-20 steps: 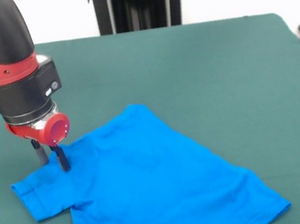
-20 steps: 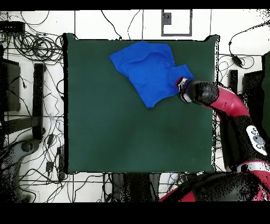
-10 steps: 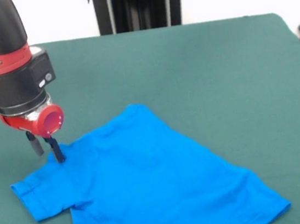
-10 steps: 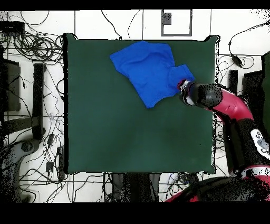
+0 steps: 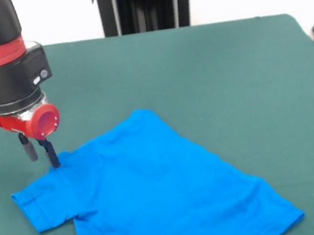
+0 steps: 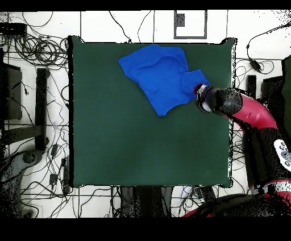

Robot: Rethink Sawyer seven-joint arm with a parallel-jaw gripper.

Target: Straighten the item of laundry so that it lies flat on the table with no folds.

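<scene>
The blue T-shirt (image 6: 159,77) lies on the green table (image 6: 125,142), arm (image 6: 244,111) beside it.

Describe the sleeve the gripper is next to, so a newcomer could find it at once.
Start at the dark green table and find the bright blue T-shirt near its front edge. The sleeve juts from the shirt's left side in the front view, just below the gripper, whose fingers stand apart. It is spread out in view, ending in a stitched hem.

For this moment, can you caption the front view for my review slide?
Open gripper raised just above the sleeve of a blue T-shirt spread on the green table.
</scene>
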